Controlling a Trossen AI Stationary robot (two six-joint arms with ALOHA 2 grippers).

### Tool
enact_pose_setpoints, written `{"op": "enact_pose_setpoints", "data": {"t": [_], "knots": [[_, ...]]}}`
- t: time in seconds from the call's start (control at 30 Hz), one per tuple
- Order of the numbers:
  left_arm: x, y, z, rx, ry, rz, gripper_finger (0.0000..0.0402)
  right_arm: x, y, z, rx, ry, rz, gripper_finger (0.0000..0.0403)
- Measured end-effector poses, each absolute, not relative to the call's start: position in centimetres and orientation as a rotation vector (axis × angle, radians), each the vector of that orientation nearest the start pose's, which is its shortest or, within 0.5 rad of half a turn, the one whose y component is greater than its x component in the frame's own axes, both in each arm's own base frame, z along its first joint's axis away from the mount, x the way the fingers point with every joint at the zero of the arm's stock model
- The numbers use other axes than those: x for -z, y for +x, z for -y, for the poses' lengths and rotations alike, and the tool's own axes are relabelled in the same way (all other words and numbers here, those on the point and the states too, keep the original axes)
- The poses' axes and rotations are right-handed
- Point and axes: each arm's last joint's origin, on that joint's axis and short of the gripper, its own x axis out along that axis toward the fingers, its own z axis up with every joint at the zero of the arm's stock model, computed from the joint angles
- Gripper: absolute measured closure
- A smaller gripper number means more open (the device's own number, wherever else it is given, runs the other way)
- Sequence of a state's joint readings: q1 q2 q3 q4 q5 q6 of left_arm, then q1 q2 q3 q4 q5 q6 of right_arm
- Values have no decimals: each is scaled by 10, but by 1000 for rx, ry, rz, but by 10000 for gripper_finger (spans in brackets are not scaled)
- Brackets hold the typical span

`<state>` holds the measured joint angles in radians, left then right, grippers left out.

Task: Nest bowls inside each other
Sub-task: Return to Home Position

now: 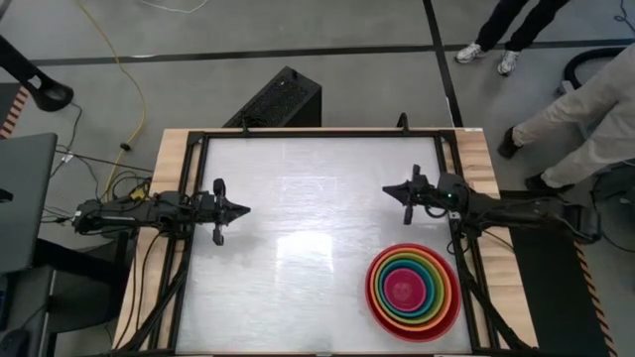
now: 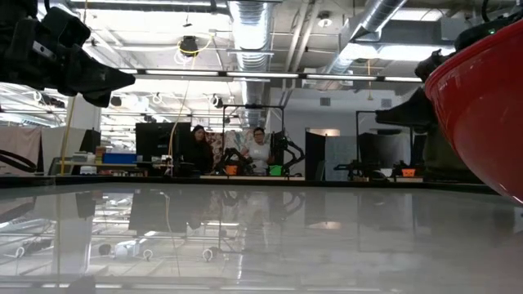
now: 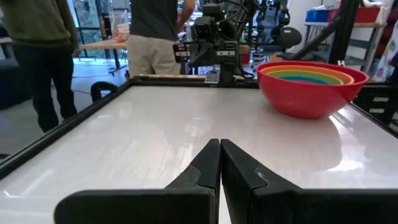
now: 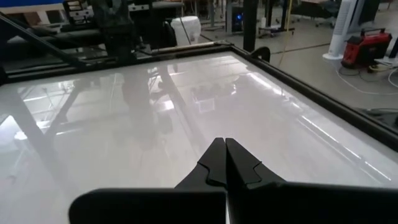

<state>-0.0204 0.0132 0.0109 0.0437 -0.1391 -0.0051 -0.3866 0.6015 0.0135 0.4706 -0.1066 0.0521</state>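
Note:
The bowls [image 1: 413,292] stand nested in one stack at the table's near right: red outermost, then orange, yellow, green and teal rings, with magenta-pink in the middle. The stack rests by the red bowl's base [image 3: 308,112] on the white tabletop. In the low view only the red wall [image 2: 482,106] shows. My left gripper [image 1: 244,209] hovers shut at the table's left side, pointing level toward the right. My right gripper [image 1: 388,189] hovers shut at the right side, behind the stack, pointing left. In both wrist views the fingertips, left [image 3: 220,144] and right [image 4: 224,141], are pressed together with nothing between them.
A black frame [image 1: 317,132] runs around the white tabletop [image 1: 298,198]. People stand on the floor beyond the far right corner [image 1: 566,119]. A dark box [image 1: 278,99] sits on the floor behind the table.

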Motion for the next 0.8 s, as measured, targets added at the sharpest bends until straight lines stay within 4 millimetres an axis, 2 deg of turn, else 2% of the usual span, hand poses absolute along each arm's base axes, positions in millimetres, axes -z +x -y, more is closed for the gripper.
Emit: {"op": "enact_pose_setpoints", "data": {"t": [0.2, 0.37, 0.8], "knots": [[-170, 98, -2, -115, -28, 42, 401, -155, 121, 46, 283, 89, -132, 396], [-170, 98, -2, -116, -33, 42, 401, -157, 117, 44, 289, 188, -104, 395], [-170, 98, -2, -117, -33, 42, 401, -148, 115, 43, 295, 204, -195, 395]]}}
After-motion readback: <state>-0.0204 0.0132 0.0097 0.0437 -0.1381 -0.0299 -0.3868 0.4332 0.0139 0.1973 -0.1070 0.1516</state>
